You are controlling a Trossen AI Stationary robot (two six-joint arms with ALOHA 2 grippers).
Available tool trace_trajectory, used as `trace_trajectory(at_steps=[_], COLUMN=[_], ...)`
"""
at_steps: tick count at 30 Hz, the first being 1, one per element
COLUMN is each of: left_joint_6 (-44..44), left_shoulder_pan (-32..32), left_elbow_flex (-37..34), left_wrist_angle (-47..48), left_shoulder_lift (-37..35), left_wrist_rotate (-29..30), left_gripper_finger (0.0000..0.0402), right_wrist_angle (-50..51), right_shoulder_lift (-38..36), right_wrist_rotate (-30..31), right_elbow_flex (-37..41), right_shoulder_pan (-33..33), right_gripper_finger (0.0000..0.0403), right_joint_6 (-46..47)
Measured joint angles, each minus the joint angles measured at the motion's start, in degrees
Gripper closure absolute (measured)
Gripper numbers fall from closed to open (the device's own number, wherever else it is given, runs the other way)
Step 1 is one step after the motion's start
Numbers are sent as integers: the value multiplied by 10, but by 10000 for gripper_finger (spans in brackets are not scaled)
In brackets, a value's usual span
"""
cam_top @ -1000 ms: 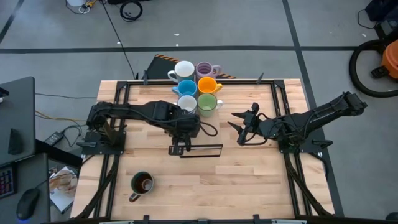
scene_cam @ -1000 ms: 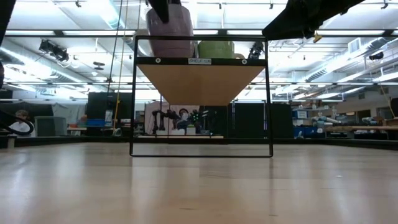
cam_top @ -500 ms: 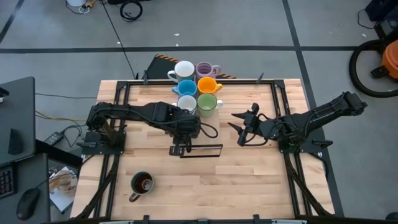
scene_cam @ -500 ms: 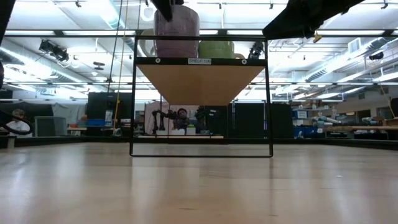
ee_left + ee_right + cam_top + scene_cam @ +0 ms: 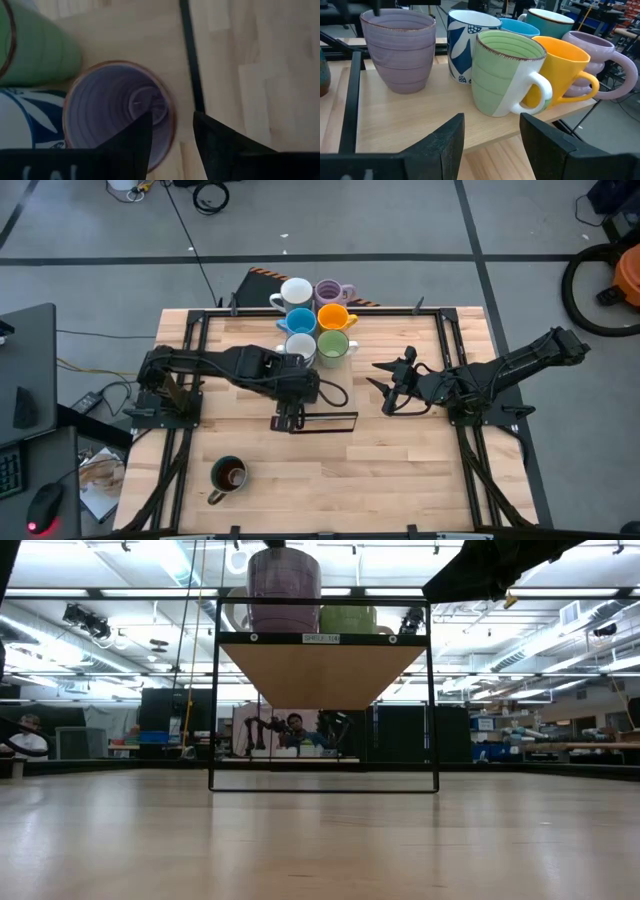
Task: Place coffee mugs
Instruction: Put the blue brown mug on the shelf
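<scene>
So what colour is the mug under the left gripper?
Lilac mug, with a thin brown rim; clearest in the right wrist view.

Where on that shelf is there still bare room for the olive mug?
The shelf has bare board in front of the lilac mug and green mug, along its near edge. Behind those two it is crowded: the white-and-blue mug, the orange mug and others stand packed together. The left gripper hangs over the lilac mug's rim.

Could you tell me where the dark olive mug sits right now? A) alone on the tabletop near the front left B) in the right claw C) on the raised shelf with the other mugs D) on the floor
A: the dark olive mug stands alone on the table, apart from the shelf.
</scene>
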State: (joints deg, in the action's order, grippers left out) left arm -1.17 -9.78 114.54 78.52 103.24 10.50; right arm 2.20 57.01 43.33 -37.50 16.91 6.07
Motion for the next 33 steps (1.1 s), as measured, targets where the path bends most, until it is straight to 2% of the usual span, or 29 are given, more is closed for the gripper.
trace_trajectory(at_steps=[4,8,11,17,23,27,33], left_joint_6=[6,58,126,242,414,511,580], left_shoulder_pan=[-17,-46,-84,-196,-294,-337,-354], left_elbow_flex=[24,49,51,45,-53,-125,-243], left_wrist_angle=[23,85,116,113,115,114,82], left_shoulder_lift=[0,-4,-12,-11,-20,-27,-86], left_wrist_rotate=[9,12,9,25,56,44,29], left_gripper_finger=[244,241,241,241,242,242,246], right_wrist_angle=[0,0,1,6,9,-7,-29], right_shoulder_lift=[0,0,0,0,0,-1,-1], right_wrist_rotate=[0,0,1,5,6,19,11], right_elbow_flex=[0,0,0,0,0,0,0], right_shoulder_pan=[0,0,0,0,0,0,-1], right_gripper_finger=[206,206,206,206,206,206,206], right_joint_6=[4,3,-7,-30,-51,-74,-107])
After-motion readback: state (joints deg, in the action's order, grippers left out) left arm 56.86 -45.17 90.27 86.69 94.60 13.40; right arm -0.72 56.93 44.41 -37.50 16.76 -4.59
